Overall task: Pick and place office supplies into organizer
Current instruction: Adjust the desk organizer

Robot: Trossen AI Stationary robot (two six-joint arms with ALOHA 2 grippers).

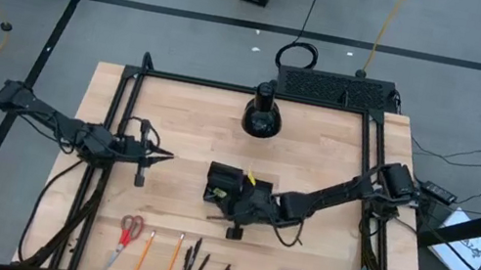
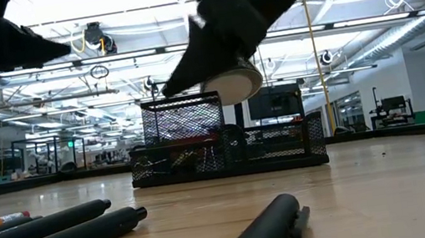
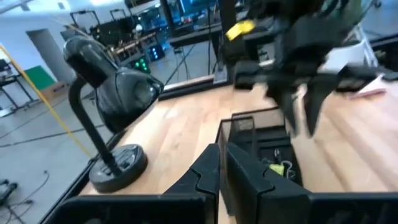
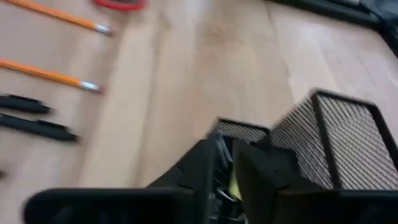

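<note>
Black wire-mesh organizer point(image 1: 224, 184) sits on pale wood-grain table point(image 1: 335, 162).

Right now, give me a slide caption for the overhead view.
Right gripper hovers at the black mesh organizer; left gripper waits; scissors, pencils and pens remain on the table.

The surface point(image 1: 192, 127) is pale, smooth wood, the organizer point(image 4: 348, 140) black wire mesh, the lamp point(image 3: 115, 93) glossy black, and the pens point(image 2: 44, 233) matt black.
</note>
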